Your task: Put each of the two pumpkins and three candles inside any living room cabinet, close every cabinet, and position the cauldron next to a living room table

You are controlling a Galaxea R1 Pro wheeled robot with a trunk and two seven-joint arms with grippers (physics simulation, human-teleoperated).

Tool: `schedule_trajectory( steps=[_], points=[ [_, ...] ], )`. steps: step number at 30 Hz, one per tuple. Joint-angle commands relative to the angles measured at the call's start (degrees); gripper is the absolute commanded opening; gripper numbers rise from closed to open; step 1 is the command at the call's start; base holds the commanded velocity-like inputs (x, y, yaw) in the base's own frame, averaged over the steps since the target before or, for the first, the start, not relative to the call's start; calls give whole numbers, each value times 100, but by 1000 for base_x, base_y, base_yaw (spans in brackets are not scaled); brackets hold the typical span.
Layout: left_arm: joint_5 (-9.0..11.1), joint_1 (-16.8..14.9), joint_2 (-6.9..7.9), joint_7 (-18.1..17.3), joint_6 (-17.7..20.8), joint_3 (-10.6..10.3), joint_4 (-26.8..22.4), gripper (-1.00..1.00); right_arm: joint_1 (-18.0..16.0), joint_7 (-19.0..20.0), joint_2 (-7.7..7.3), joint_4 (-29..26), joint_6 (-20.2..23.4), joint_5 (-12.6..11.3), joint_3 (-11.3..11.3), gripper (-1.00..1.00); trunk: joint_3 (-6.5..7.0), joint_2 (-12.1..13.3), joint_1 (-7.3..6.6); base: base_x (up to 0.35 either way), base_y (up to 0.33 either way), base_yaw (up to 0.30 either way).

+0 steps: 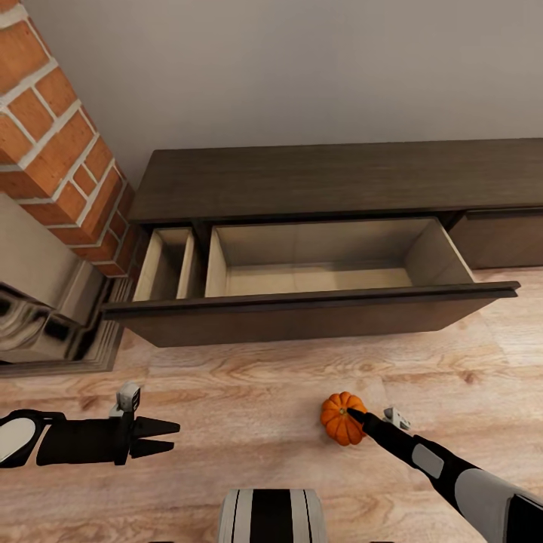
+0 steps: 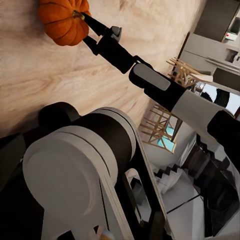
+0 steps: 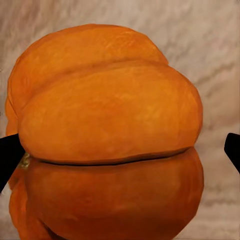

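Cabinet [image 1: 332, 181] stood against the wall, its wide drawer [image 1: 317, 302] pulled out. Pumpkin [image 1: 342, 418] sat on the wood floor [image 1: 249, 437] in front of the drawer. Right gripper [image 1: 353, 415] straddled the pumpkin, fingers spread, not clearly pinching. Left gripper [image 1: 172, 437] hovered apart, fingers slightly spread.

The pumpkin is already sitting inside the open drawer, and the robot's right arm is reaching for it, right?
Not quite. The pumpkin is on the wooden floor in front of the cabinet, not in the open drawer, whose beige interior looks empty in the head view. The rest holds: the right end effector is at the pumpkin.
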Motion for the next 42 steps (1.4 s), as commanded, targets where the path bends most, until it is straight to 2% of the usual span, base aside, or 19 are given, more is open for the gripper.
schedule_trajectory(
  steps=[1,42],
  points=[
    [-34,-11,4,-52,-1,-17,5,100,4,-129,-2,12,32,-17,324,100,-4,-1,1,0,15,0],
    [-34,-11,-4,-52,-1,-17,5,100,3,-130,49,19,32,-15,332,100,18,1,-2,0,1,0]
  ],
)
